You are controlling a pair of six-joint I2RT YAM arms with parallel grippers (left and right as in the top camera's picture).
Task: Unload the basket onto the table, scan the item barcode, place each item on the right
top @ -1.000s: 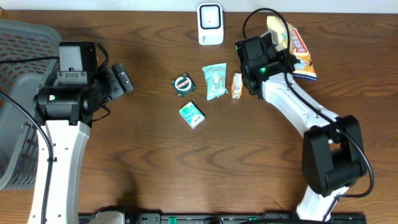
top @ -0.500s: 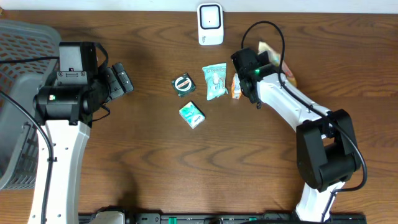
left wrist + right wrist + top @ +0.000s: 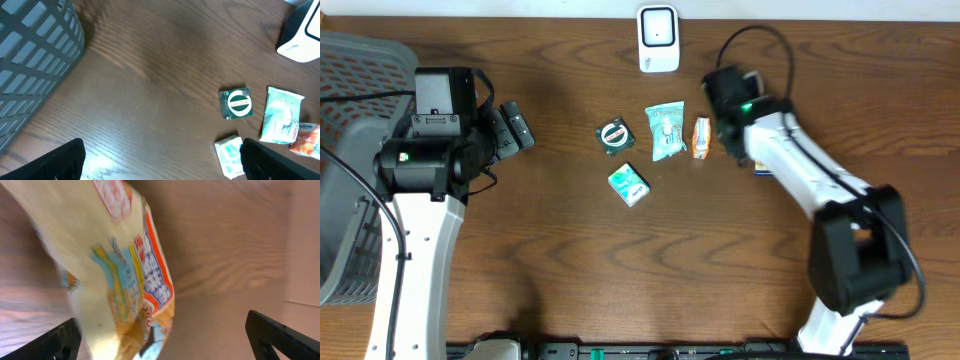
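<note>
**Worktop** [image 3: 570, 260]: dark brown surface with a wood-grain finish; it carries every loose piece listed here.

**Basket** [image 3: 360, 50]: grey plastic with lattice walls and a solid rim. It stands at the left edge of the overhead view, well apart from the small goods. The left wrist view shows its open grid wall [image 3: 35, 60].

**Square packet** [image 3: 615, 135]: dark green with a round white-ringed label. It lies flat, just left of the pouch [image 3: 236, 103].

**Pouch** [image 3: 666, 130]: pale teal, flat and sealed, set slightly askew [image 3: 281, 115].

**Small packet** [image 3: 701, 138]: orange, just beside the pouch's right edge [image 3: 308, 141].

**Small box** [image 3: 629, 184]: green and white, tilted. It lies nearer the front edge, below the square packet [image 3: 228, 156].
</note>
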